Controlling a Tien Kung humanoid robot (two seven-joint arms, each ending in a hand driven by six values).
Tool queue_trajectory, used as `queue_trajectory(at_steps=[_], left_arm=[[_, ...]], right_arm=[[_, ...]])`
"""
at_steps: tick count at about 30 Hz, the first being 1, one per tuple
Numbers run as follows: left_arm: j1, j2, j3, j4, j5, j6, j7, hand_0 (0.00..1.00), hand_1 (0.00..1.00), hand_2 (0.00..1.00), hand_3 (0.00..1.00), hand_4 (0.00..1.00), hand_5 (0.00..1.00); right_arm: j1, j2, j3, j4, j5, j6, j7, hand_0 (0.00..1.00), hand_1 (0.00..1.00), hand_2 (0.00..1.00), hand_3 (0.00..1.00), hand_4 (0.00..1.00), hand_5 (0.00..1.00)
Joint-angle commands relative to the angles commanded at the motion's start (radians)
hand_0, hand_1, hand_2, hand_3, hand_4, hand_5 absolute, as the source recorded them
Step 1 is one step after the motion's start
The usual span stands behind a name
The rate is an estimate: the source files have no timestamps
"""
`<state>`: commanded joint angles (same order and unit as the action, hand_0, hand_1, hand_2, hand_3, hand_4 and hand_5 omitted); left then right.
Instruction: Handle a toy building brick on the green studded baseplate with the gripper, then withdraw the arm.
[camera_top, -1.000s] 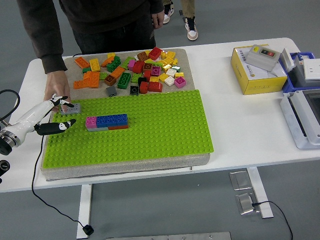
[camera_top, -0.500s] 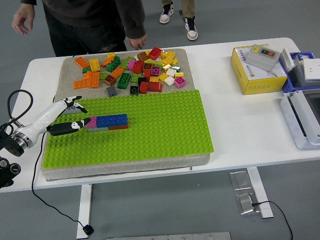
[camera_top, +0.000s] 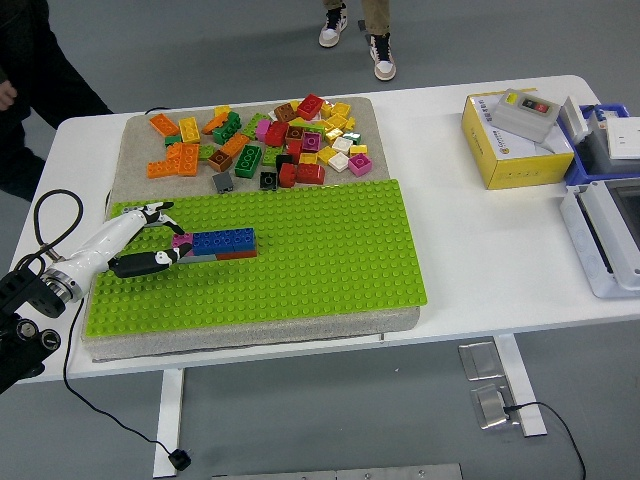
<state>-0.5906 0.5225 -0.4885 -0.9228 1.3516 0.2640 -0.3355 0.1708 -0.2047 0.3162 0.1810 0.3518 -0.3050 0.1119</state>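
Note:
The green studded baseplate (camera_top: 320, 250) lies on a beige foam pad at the middle of the table. On its left part stands a short row of joined bricks: a pink brick (camera_top: 182, 241) at the left end, a blue brick (camera_top: 223, 239) along the top, grey and orange ones beneath. My left hand (camera_top: 172, 232) reaches in from the left edge over the plate's left side. It is open, with the fingers (camera_top: 156, 211) spread above and the thumb (camera_top: 160, 261) below. The thumb tip lies against the row's pink end. No brick shows in its grasp.
Several loose bricks (camera_top: 270, 140) lie heaped on the beige pad behind the plate. A yellow box (camera_top: 510, 150) carrying a grey switch box stands at the right, with a blue bin and a white device (camera_top: 605, 235) at the right edge. A person's dark sleeve (camera_top: 30, 70) is at the top left.
My left hand has moved right across the plate until its thumb reaches the pink brick. The person has drawn their hand off the plate and stepped away to the left.

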Motion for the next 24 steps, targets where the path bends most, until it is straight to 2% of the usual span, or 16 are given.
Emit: queue_trajectory(at_steps=[8,24], left_arm=[[-0.001,-0.016,0.014,0.040,-0.010,0.000,-0.005,0.998,0.990,0.981,0.610,0.733,0.691],[0.008,-0.043,0.010,0.061,-0.025,0.001,-0.017,0.998,0.989,0.981,0.605,0.730,0.689]], right_arm=[[0.000,0.001,-0.008,0.000,0.013,0.003,0.003,0.611,0.494,0.636,0.520,0.621,0.998],[0.002,0.006,-0.027,-0.001,0.038,0.009,0.012,0.611,0.491,0.635,0.525,0.622,0.998]])
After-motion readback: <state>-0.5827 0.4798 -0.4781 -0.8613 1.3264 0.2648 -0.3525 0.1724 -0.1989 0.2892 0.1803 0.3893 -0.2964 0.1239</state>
